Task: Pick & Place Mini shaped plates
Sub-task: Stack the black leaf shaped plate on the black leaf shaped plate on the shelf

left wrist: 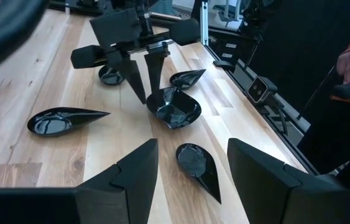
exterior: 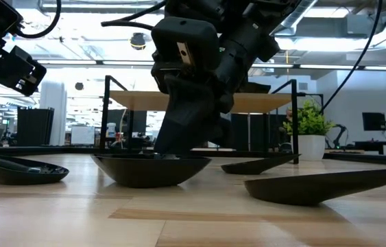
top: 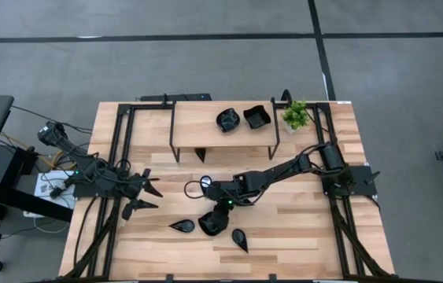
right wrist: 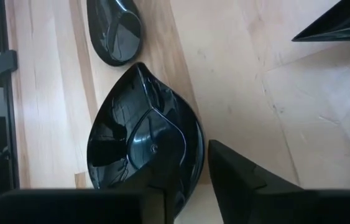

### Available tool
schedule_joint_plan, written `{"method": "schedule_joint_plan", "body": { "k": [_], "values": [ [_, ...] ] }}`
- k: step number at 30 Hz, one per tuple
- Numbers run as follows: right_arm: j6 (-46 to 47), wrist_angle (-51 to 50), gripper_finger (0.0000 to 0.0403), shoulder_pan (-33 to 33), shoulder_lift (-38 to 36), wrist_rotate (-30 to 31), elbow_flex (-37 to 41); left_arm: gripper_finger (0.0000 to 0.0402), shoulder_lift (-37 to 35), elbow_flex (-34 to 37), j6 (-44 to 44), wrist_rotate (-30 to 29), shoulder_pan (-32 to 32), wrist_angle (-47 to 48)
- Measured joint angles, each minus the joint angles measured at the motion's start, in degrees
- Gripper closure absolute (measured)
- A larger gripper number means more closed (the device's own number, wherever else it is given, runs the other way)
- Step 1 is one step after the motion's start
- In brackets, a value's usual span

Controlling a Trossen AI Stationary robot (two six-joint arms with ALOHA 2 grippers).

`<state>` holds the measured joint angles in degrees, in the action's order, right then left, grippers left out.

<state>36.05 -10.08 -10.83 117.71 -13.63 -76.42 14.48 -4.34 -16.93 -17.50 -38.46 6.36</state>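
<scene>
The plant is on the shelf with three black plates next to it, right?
Not quite. The plant sits on the table, just right of the shelf, and only two black plates are on the shelf: a round one and a square one. The high view shows this.

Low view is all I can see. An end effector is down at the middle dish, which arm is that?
Observer: The right end effector. The high view shows its arm reaching in from the right to the leaf-shaped dish.
Operator: Is it straddling the rim?
Observer: Yes. The right wrist view shows one finger outside the rim, the other over the bowl, with a gap.
Operator: And the other arm?
Observer: The left end effector waits open, off to the left.
</scene>
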Motion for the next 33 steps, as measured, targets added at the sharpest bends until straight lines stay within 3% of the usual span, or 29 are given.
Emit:
{"method": "schedule_joint_plan", "body": {
  "k": [22, 33],
  "values": [
    [-0.02, -1.12, 0.0398, -0.42, 0.00, -1.41, 0.00, 0.0206, 0.00, 0.02, 0.01, 0.00, 0.01, -0.53],
    [0.22, -1.05, 0.0400, -0.42, 0.00, -3.38, 0.00, 0.0206, 0.00, 0.03, 0.00, -0.02, -0.02, -0.92]
  ]
}}
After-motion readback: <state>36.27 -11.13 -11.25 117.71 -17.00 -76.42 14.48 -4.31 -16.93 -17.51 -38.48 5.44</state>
